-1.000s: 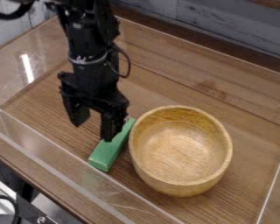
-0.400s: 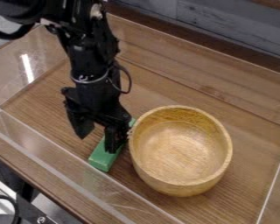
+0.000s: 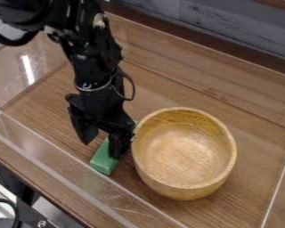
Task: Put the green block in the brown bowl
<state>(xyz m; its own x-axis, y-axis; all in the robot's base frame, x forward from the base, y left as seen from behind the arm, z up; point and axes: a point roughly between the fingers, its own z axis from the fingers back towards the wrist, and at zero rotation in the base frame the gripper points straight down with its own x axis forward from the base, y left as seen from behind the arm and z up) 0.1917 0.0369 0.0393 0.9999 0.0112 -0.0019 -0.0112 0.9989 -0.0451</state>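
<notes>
One gripper (image 3: 100,137) is ours to steer, fingers parted, nothing visibly clasped; we see it over the upper end of the green block (image 3: 106,158), which lies just left of the brown bowl (image 3: 184,153). We judge the block's long axis, slanting up toward the bowl, decides the coming grasp. It looks flat, bright green, partly hidden by the fingers.

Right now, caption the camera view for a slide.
Black end effector lowered over a bright green rectangular block beside a round light-brown wooden bowl.
</notes>
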